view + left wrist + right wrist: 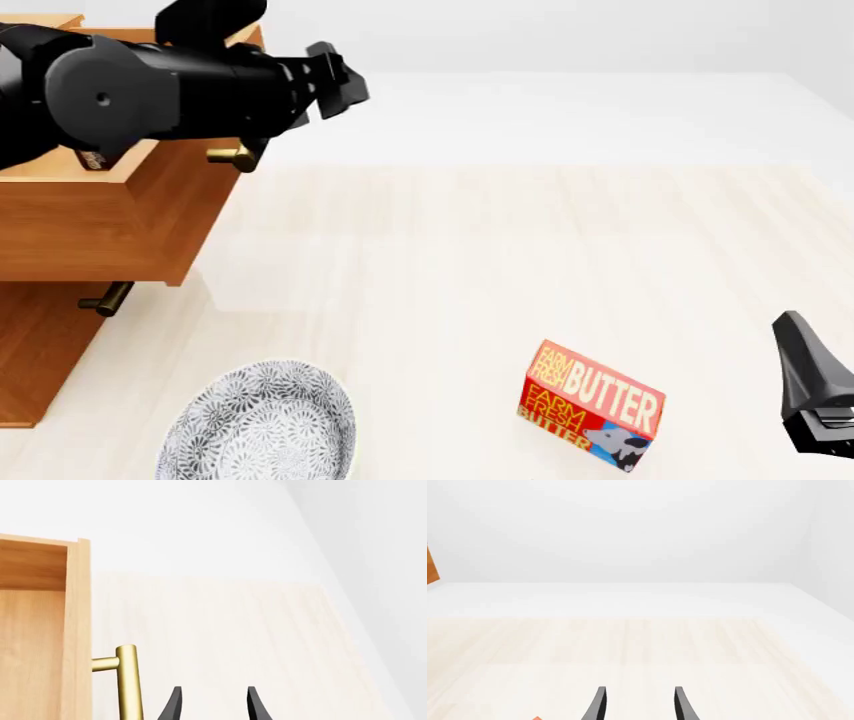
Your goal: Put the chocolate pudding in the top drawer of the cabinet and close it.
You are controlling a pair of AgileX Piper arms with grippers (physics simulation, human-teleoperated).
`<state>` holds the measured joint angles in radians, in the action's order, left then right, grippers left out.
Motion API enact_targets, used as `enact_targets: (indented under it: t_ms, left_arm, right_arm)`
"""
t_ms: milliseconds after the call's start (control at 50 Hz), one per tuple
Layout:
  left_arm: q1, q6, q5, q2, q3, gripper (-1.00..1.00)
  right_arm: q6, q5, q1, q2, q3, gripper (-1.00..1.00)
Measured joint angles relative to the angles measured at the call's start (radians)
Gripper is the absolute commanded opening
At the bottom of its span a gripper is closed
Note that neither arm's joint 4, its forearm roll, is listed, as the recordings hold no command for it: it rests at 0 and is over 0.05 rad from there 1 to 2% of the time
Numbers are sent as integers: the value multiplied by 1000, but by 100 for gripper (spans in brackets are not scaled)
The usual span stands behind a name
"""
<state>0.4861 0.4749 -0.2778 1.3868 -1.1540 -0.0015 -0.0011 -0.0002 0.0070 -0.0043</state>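
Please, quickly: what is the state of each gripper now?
Left gripper: open, holding nothing, beside the top drawer handle.
Right gripper: open, holding nothing.

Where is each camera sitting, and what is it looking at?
Front view: above and behind the arms, facing the table, butter box, plate; left arm shows.
Left wrist view: behind the left gripper, beside the top drawer.
Right wrist view: behind the right gripper, over bare table.
Shared: drawer handle.
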Motion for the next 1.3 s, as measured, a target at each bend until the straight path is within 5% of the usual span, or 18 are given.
enact_targets:
  t_ms: [1300]
  left_arm:
    - [-100, -81, -16, -25, 22, 100]
  right_arm:
    - [0, 0, 0, 0, 0, 100]
